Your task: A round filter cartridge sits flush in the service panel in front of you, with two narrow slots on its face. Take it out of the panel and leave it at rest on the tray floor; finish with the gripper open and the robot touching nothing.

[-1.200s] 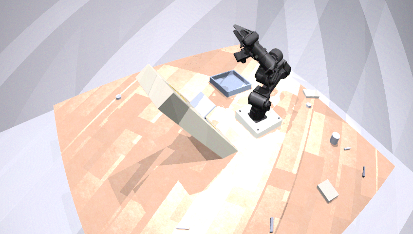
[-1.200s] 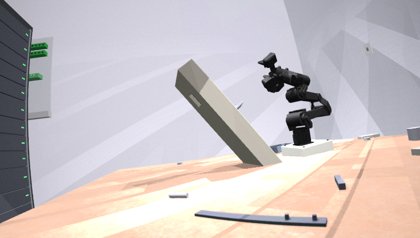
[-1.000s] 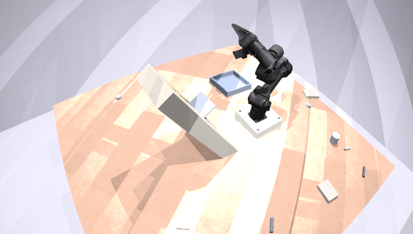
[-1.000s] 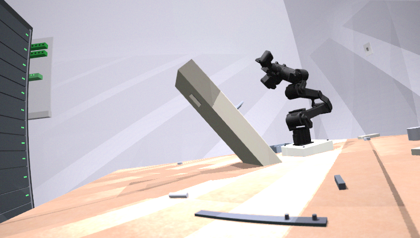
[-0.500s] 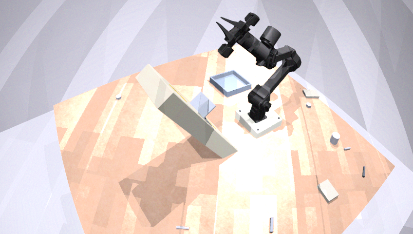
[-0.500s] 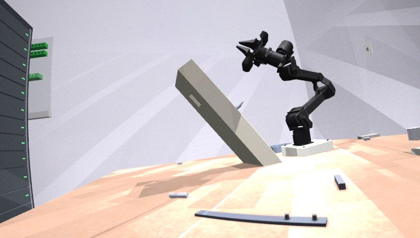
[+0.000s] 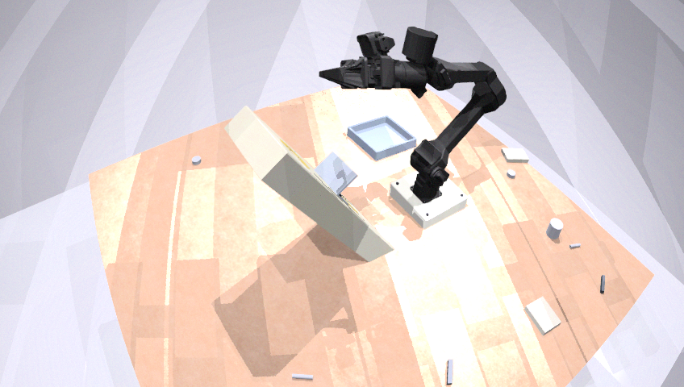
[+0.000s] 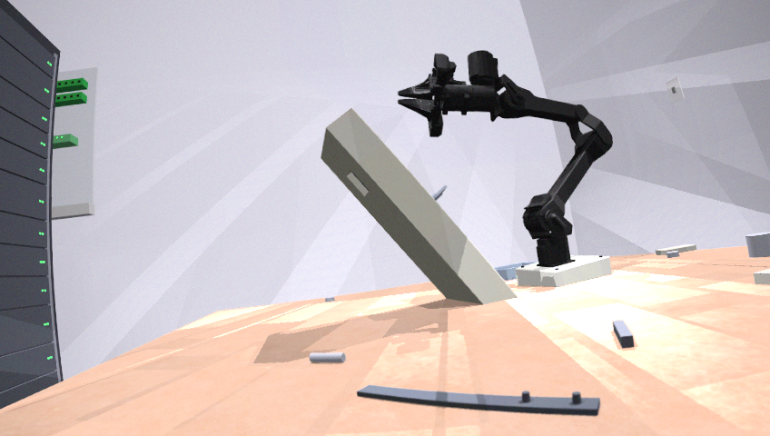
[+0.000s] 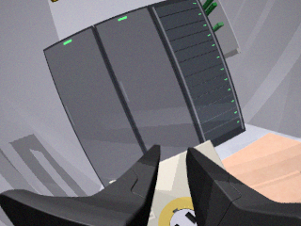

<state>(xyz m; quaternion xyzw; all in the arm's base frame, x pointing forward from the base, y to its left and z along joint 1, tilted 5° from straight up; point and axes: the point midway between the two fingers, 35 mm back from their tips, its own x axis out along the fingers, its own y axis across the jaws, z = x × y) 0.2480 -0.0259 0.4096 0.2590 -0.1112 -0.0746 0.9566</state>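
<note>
The pale service panel (image 7: pixel 306 203) (image 8: pixel 421 215) (image 9: pixel 172 179) leans on the table. In the wrist view the cartridge (image 9: pixel 182 219) shows at the bottom edge as a pale round face with dark slots, inside a yellow ring (image 9: pixel 181 201); it is cut off by the frame and partly hidden by the right finger. My gripper (image 7: pixel 321 74) (image 8: pixel 399 96) (image 9: pixel 173 152) is partly open, with a narrow gap and nothing between the fingers. It is high above the table, near the panel's upper part, and touches nothing. The blue tray (image 7: pixel 396 148) (image 8: pixel 508 271) stands beyond the panel and holds nothing visible.
A bluish plate (image 7: pixel 335 171) (image 8: pixel 440 193) juts from the panel's front face. The robot's white base (image 7: pixel 441 208) (image 8: pixel 583 270) stands near the panel's lower edge. A grey cylinder (image 7: pixel 554 229) and small blocks lie farther off. Dark cabinets (image 8: pixel 24 215) (image 9: pixel 136 71) stand behind the panel in the wrist view.
</note>
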